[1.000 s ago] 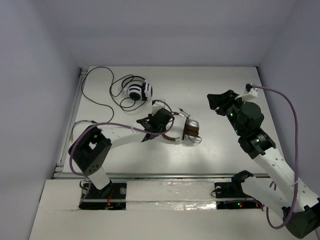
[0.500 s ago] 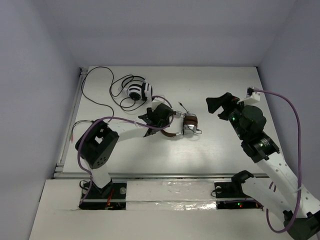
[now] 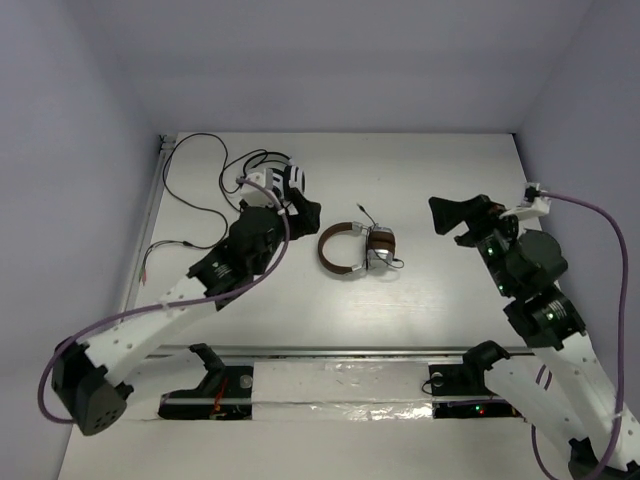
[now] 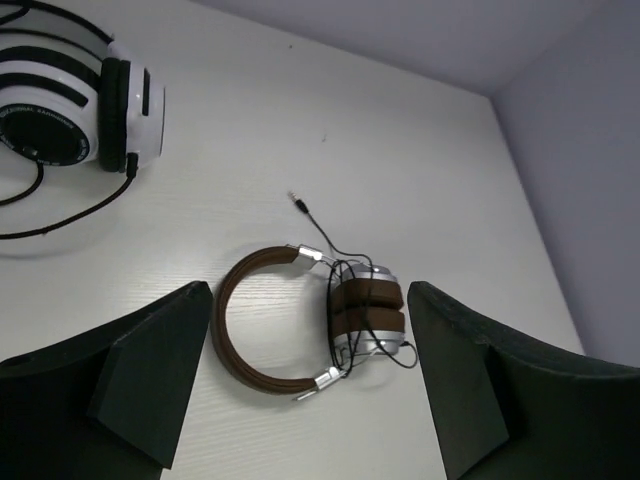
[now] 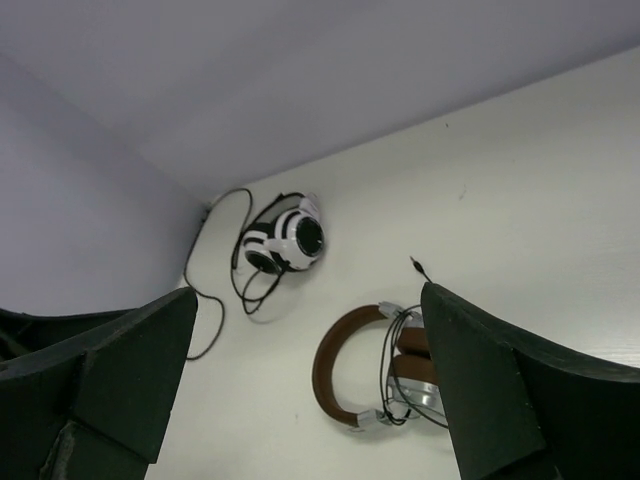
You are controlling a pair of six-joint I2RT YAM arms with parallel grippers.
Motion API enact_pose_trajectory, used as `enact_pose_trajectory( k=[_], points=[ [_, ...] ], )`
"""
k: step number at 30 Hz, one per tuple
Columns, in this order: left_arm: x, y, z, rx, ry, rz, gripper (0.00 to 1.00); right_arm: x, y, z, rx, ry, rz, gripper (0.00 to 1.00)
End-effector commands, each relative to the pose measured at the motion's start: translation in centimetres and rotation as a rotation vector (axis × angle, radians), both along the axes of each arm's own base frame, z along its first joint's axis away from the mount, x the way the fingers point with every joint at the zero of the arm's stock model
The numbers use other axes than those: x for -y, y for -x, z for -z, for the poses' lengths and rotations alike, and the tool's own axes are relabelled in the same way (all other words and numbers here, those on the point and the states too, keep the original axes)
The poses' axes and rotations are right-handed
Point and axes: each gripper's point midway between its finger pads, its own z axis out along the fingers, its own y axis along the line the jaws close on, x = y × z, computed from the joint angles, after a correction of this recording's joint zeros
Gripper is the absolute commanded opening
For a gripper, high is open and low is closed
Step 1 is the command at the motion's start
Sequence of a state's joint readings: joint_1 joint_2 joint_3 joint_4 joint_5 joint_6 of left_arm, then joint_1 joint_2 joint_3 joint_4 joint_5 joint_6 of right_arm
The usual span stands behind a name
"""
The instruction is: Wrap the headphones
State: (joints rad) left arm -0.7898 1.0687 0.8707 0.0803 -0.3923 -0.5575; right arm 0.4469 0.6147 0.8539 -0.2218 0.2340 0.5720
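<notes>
The headphones (image 3: 338, 252) lie flat near the middle of the table, brown headband to the left and silver earcups (image 3: 381, 250) folded together to the right. Their thin black cable is looped around the earcups (image 4: 368, 310), and its plug (image 4: 297, 201) lies free behind them. My left gripper (image 3: 290, 198) hovers to the left of them, open and empty. In its wrist view, the gripper (image 4: 308, 290) frames the headphones (image 4: 235, 345) below. My right gripper (image 3: 455, 214) is open to the right, apart from them. It (image 5: 310, 292) looks down on the headband (image 5: 328, 372).
Black-and-white striped headphones (image 3: 276, 180) sit at the back left, partly under my left gripper, with a long black cable (image 3: 190, 200) trailing toward the table's left edge. They also show in both wrist views, striped headphones (image 4: 70, 105) (image 5: 286, 238). Walls close in the back and sides.
My left gripper opened, let go of the headphones and drew back to the left and away. The right gripper opened wider and moved right. The headphones now lie free on the table.
</notes>
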Motion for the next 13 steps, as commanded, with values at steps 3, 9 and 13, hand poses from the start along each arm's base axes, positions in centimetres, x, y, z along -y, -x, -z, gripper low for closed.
enact_pose_trajectory(
  k=[3, 9, 13],
  points=[
    [-1.1, 2.8, -0.2, -0.002, 0.032, 0.071, 0.8, 1.0, 2.6, -3.8, 0.11, -0.048, -0.009, 1.0],
    [-2.7, 4.7, -2.1, 0.064, 0.075, 0.092, 0.82, 1.9, 3.9, -4.4, 0.158, -0.084, 0.0, 1.0],
    [-2.6, 5.3, -2.0, 0.073, 0.078, 0.12, 0.81, 1.5, 4.0, -4.8, 0.155, -0.105, -0.017, 1.0]
  ],
)
